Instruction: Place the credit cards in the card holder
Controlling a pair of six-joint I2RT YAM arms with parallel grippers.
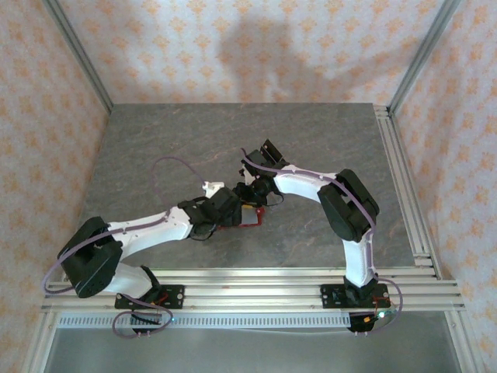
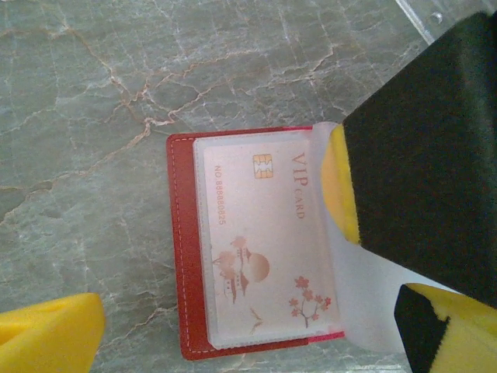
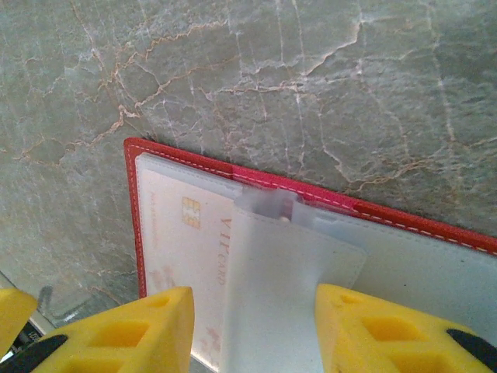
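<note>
The card holder (image 1: pixel 250 217) lies open on the table between both arms, red outside with frosted sleeves inside (image 2: pixel 180 256) (image 3: pixel 311 189). One pinkish credit card (image 2: pixel 264 249) marked VIP CARD sits inside a frosted sleeve on the left half (image 3: pixel 175 241). My left gripper (image 1: pixel 231 208) hovers over it, wide open, with nothing between its yellow fingers (image 2: pixel 248 330). My right gripper (image 1: pixel 258 194) stands at the fold with its jaws apart (image 3: pixel 255 326). A loose frosted sleeve leaf (image 3: pixel 287 295) rises between its fingers, and one yellow finger (image 2: pixel 340 186) rests against that leaf.
Grey marble-patterned table top (image 1: pixel 194 148) lies all round the holder. A corner of a clear plastic rack (image 2: pixel 419 15) shows beyond the right gripper. Aluminium rails (image 1: pixel 411 194) run along the table's right and near edges.
</note>
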